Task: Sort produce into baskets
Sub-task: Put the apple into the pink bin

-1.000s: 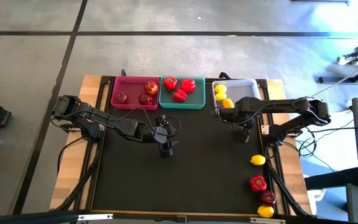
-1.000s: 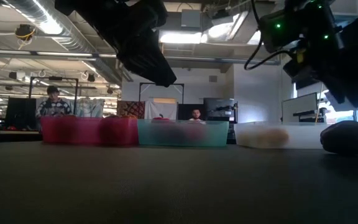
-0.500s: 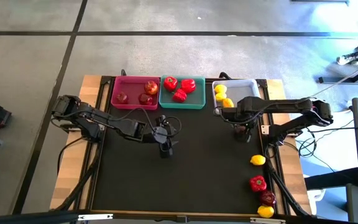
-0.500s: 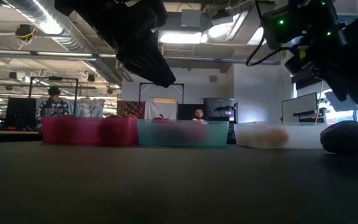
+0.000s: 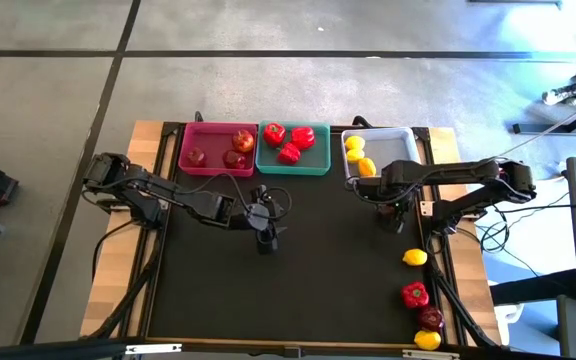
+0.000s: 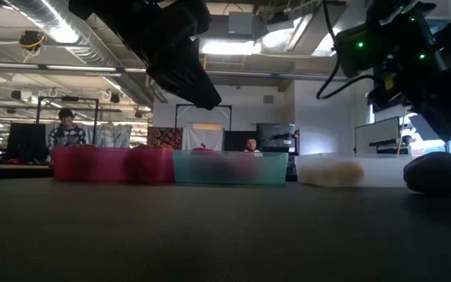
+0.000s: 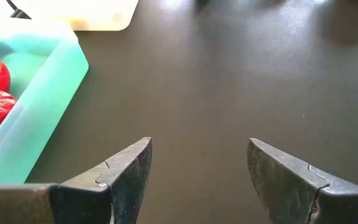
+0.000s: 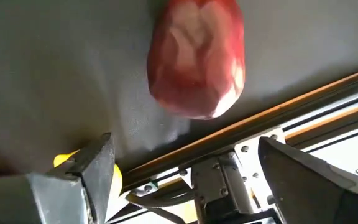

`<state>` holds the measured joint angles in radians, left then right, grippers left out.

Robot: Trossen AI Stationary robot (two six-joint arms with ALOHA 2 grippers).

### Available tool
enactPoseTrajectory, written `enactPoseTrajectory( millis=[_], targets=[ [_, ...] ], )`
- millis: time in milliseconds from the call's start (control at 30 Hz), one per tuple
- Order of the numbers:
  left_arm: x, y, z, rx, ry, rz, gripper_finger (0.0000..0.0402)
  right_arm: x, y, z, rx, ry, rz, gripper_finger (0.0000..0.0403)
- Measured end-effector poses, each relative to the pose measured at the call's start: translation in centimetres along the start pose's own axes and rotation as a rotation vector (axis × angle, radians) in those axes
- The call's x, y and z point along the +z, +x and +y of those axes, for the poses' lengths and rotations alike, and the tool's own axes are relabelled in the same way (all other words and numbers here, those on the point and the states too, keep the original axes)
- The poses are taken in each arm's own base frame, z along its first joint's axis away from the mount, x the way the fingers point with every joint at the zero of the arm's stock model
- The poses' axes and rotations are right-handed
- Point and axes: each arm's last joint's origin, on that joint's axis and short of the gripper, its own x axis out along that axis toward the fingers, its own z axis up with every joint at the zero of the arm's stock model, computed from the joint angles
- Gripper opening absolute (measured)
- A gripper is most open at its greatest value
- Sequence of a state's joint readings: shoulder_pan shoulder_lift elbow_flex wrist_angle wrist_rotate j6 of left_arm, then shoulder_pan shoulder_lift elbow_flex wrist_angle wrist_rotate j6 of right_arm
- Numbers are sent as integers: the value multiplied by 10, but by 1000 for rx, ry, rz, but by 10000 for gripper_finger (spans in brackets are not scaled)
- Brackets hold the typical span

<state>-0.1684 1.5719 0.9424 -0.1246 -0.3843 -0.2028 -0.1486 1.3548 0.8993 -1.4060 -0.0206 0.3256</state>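
Apple (image 8: 196, 59) sits on the mat right of centre in the high view, under the right gripper (image 5: 396, 208), just below the white basket (image 5: 408, 143). Looks rigid, smooth, round, so likely to roll or slip; grip across the widest part, fingers square. Right fingers spread wide, holding nothing. Left gripper (image 5: 266, 240) mid-frame over bare mat, fingers apart, empty. Four more pieces lower right: lemon (image 5: 415, 257), pepper (image 5: 415, 294).
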Motion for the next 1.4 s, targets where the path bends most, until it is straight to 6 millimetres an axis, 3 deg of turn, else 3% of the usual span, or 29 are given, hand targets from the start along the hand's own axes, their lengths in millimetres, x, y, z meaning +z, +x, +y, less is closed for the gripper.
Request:
enactPoseTrajectory(
  millis=[400,833,967,1233,1400],
  targets=[
    [0,1,2,4,0,0,257,16,4,1,-98,15,-111,326],
    [1,0,1,3,15,-9,257,15,45,1,-66,-16,-91,320],
    [1,1,2,3,19,-9,257,17,45,1,-75,-41,-115,281],
    [1,1,2,3,27,-10,257,22,41,3,-54,-70,-173,159],
    [3,1,1,0,21,-28,257,31,28,8,9,-91,-251,137]
  ],
)
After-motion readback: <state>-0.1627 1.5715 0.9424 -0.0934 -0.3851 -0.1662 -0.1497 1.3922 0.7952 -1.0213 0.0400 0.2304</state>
